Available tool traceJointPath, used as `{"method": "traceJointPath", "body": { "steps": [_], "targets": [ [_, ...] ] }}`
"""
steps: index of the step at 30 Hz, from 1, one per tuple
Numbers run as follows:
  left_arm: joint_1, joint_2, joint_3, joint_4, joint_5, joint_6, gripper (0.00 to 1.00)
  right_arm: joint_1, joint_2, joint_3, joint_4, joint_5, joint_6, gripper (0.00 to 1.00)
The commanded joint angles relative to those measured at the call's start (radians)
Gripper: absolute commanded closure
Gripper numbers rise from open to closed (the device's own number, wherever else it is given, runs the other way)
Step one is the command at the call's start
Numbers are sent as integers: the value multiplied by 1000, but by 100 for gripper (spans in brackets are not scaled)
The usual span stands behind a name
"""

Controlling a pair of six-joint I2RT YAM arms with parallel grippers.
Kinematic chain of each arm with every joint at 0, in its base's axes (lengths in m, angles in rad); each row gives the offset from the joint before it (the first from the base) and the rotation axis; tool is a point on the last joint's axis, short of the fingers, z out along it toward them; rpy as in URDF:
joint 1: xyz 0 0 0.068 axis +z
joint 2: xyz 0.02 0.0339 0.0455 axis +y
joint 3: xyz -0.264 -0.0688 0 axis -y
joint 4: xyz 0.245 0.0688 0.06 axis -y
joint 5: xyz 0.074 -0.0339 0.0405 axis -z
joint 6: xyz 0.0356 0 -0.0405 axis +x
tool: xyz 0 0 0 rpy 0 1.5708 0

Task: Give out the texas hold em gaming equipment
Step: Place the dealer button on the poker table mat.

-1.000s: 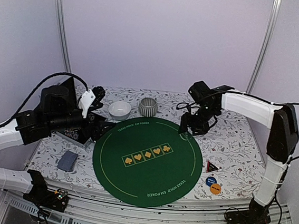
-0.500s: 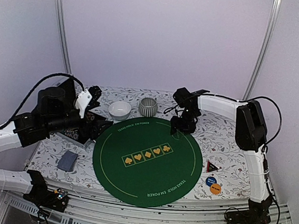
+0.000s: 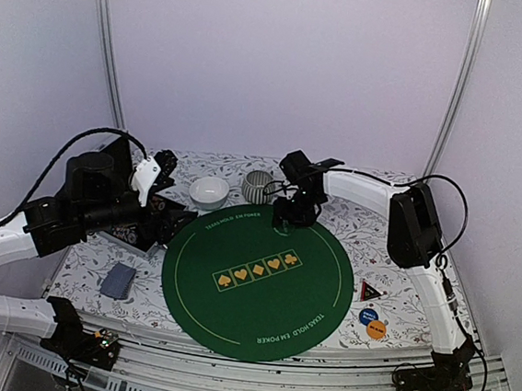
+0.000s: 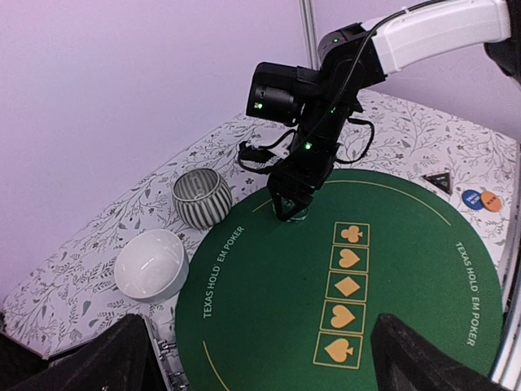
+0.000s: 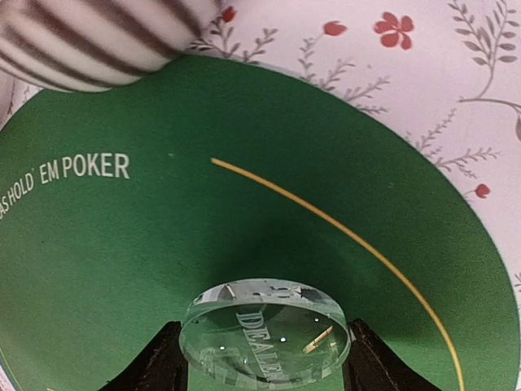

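The right pincer [image 5: 262,362] pinched a clear disc [image 5: 264,326] marked "DEALER" between its tips, over the green mat [image 5: 122,244] lettered "HOLD' EM POKER".

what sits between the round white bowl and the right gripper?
The striped grey round bowl; the left wrist view shows it most clearly.

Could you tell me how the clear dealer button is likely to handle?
The dealer button looks glossy and clear, so probably slippery in the right end effector. Thick and rigid-looking, it likely won't flex. Laid flat, it should sit stable.
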Motion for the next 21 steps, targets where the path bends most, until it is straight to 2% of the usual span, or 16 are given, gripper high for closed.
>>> {"method": "traceJointPath", "body": {
  "steps": [1, 4, 10, 18, 21],
  "targets": [
    [12, -10, -12, 18, -1, -5, 2, 35, 58, 20, 52, -14, 42, 72],
    [12, -10, -12, 18, -1, -4, 2, 53, 52, 20, 25, 22, 43, 71],
    [15, -11, -13, 18, 2, -4, 2, 75, 55, 15, -12, 67, 36, 61],
    [18, -7, -15, 19, -1, -3, 2, 75, 54, 33, 35, 52, 26, 30],
    [18, -9, -16, 18, -1, -3, 2, 74, 10, 32, 23, 83, 15, 13]
  ]
}}
